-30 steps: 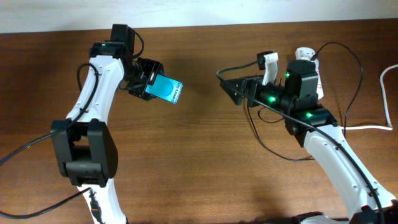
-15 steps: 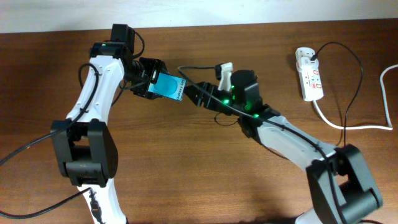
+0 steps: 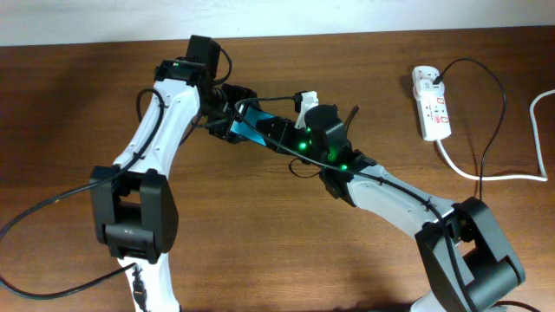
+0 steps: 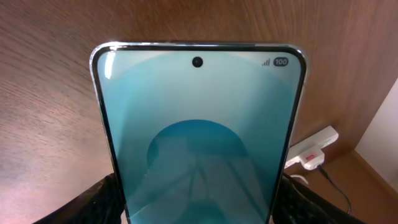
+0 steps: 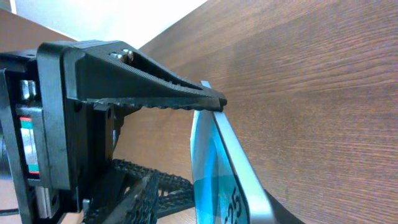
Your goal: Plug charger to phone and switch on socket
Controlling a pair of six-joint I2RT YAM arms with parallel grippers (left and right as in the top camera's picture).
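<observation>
My left gripper (image 3: 245, 121) is shut on the phone (image 3: 251, 130), holding it by its long edges above the table's back middle. In the left wrist view the cyan screen of the phone (image 4: 199, 124) fills the middle of the frame, with black fingers (image 4: 81, 205) at both lower sides. My right gripper (image 3: 270, 130) meets it from the right. In the right wrist view the phone (image 5: 221, 162) stands edge-on between my right gripper's (image 5: 211, 208) jaws, a gap showing on the screen side. The white socket (image 3: 431, 104) lies far right. The charger (image 3: 494, 87) loops from its plug there; its tip shows just behind my right gripper.
A thick white cord (image 3: 494, 178) runs from the socket off the right edge. The socket (image 4: 314, 152) also shows behind the phone in the left wrist view. A pale wall borders the table's far edge. Black arm cables trail at the front left.
My right arm swung left from beside the socket to the phone, and its jaws narrowed. My left arm carried the phone a little to the right.
</observation>
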